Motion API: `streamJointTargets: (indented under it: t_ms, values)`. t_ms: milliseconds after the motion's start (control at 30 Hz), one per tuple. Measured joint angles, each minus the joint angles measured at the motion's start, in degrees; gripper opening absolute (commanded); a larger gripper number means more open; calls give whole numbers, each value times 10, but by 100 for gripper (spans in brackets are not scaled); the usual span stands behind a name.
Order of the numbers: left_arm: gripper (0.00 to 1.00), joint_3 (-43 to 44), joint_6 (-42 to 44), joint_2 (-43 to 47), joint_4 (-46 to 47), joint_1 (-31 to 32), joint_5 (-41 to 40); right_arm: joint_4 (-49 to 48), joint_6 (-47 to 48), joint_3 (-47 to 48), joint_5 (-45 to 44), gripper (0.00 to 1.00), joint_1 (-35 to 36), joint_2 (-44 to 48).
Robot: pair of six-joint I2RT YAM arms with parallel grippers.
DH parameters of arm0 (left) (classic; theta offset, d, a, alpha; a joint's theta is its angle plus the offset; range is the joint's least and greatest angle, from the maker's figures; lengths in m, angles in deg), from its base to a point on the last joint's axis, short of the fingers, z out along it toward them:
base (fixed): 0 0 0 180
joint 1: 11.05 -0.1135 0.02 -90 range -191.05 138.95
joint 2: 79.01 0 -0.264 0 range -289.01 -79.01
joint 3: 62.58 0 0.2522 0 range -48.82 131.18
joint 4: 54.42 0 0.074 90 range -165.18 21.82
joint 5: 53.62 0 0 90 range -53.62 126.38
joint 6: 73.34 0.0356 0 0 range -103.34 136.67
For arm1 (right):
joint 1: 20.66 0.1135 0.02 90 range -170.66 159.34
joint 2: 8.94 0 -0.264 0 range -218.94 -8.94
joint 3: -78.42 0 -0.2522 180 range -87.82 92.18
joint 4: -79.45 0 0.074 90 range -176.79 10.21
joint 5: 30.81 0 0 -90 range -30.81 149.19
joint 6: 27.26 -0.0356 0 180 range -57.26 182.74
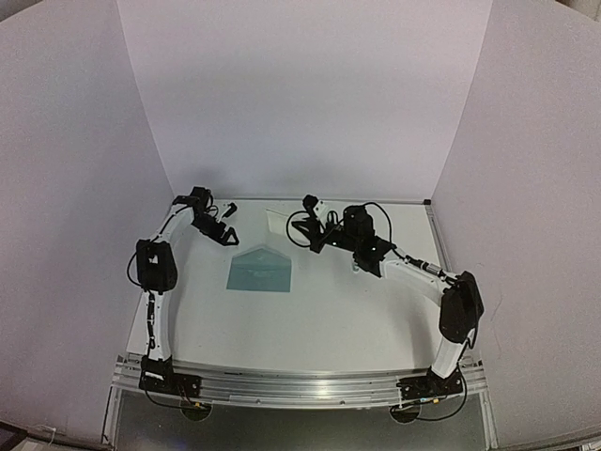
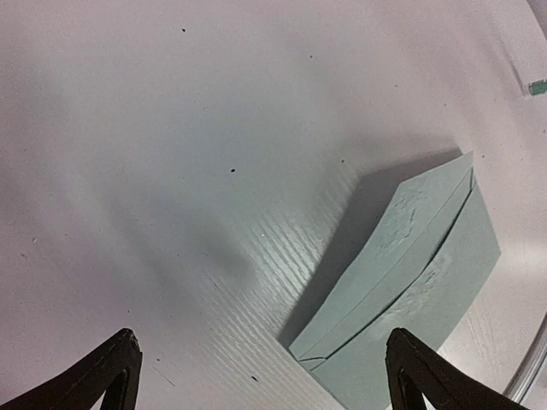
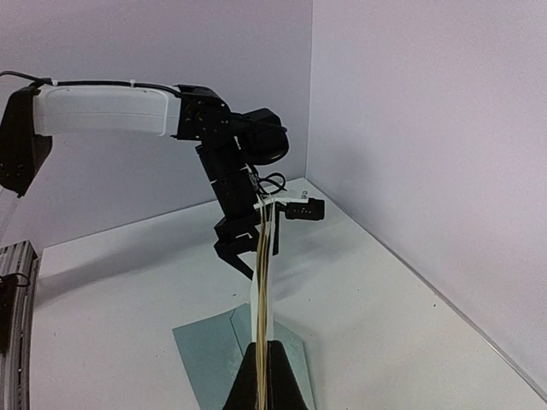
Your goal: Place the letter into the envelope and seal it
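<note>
The teal envelope (image 1: 260, 271) lies flat on the white table, its triangular flap open toward the back. In the left wrist view the envelope (image 2: 410, 265) shows with the flap lifted a little, casting a shadow. My right gripper (image 1: 300, 228) is shut on the folded tan letter (image 1: 279, 225) and holds it upright in the air behind the envelope. In the right wrist view the letter (image 3: 265, 273) is edge-on between the shut fingers, above the envelope (image 3: 209, 354). My left gripper (image 1: 223, 233) is open and empty at the envelope's back left; its fingers (image 2: 115, 371) stand wide apart.
White walls enclose the table on three sides. The left arm (image 3: 102, 111) and its open gripper (image 3: 242, 252) hang beyond the letter in the right wrist view. A small green-tipped object (image 2: 537, 86) lies at the left wrist view's edge. The metal rail (image 1: 300, 385) runs along the front.
</note>
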Motion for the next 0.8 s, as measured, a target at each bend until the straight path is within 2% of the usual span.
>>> streamJointTargets:
  t_ms: [133,300,533,800]
  values:
    - [98,23,49,-31,-7,8,-10,-2,-12,-11,2,0,0,0]
    - [91,80,75,-92,-35,25,7,-6,-36,-22,8,0,0,0]
    - [80,77,109,-101,-43,45,25,-10,-63,-31,14,0,0,2]
    - [59,35,147,-85,-42,62,36,-15,-83,-39,14,0,0,9]
